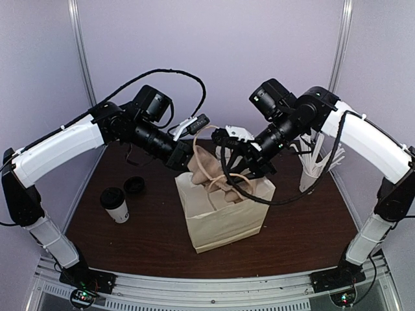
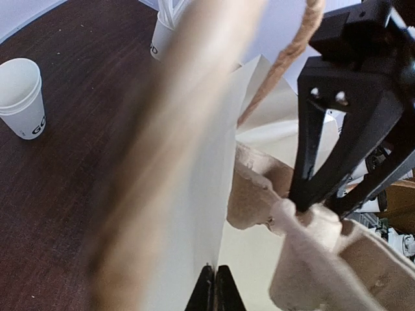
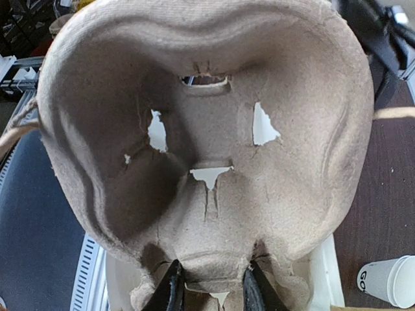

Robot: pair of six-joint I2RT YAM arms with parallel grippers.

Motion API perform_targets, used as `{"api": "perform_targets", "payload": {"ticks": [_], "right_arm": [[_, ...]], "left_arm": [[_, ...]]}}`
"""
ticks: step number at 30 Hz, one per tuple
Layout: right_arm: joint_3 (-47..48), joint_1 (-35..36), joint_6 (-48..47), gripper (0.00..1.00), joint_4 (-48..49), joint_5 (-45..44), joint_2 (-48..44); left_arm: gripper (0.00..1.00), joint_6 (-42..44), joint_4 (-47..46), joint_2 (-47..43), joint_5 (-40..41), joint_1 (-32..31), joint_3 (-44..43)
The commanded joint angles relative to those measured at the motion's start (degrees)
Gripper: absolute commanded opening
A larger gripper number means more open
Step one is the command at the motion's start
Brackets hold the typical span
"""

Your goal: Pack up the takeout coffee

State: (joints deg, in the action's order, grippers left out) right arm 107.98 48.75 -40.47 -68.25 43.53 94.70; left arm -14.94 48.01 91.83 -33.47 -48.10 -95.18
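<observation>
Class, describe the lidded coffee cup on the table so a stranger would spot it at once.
Find the tall paper bag in the middle of the dark table and look to its left. A small white cup stands there beside a loose black lid. It alone wears a black lid; the cup at right bristles with white sticks.

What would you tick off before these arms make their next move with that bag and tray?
1. Left gripper shut on the paper bag edge: ok.
2. Right gripper pinching the cup carrier's narrow middle: ok.
3. Bag standing upright: ok.
4. Carrier fully down inside the bag: not ok, it pokes out of the top.
5. Rope handles clear of the carrier: cannot tell.
6. Lidded coffee cup upright, left of the bag: ok.
</observation>
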Motion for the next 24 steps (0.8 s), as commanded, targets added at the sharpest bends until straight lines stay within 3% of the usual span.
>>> {"api": "perform_targets", "payload": {"ticks": [1,9,16,24], "right_arm": [[3.4,2.1,-3.3,0.18,-7.5,-7.5,2.1],[4.5,8.0,-3.0,0.18,-6.5,-22.5,2.4],[2.3,11.7,-3.7,0.17,-4.0,-34.1,1.2],[1.6,13.7,-4.8,0.14,-4.4,-39.3,2.1]], "left_arm": [[0.00,-0.4,-1.1,-1.3,-0.6,-0.1,-0.7],[0.00,-0.4,0.7,-1.1,0.4,-0.1,-1.9],[0.31,-1.2,5.2,-2.1,4.8,-0.1,-2.9],[0.37,-1.8,6.1,-3.0,6.0,-0.1,-2.1]]}}
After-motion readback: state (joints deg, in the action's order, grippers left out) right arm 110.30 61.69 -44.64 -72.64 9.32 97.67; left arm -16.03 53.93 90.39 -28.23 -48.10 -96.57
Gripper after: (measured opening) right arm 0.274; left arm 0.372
